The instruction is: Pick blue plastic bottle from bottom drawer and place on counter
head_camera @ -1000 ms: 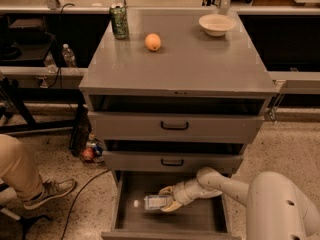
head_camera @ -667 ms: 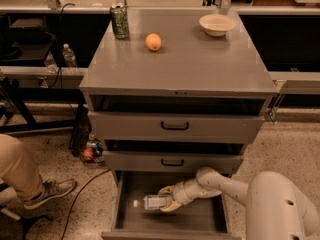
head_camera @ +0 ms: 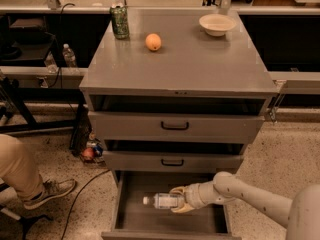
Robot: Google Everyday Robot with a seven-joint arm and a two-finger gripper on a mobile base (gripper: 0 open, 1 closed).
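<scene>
Gripper (head_camera: pixel 180 200) down in bottom drawer (head_camera: pixel 131 213), clamped on base end of blue plastic bottle (head_camera: pixel 162 201), cap pointing away past fingertips. Risk: pivot or slip-out on lift from end-only grip; clipping middle drawer front (head_camera: pixel 172 161) just above, en route to counter (head_camera: pixel 185 59).

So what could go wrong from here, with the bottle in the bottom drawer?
The tool, inside the bottom drawer, grips the blue plastic bottle only at its base end, so it may tilt or slip. The middle drawer stands shut above; the bottle could hit it when lifted.
</scene>
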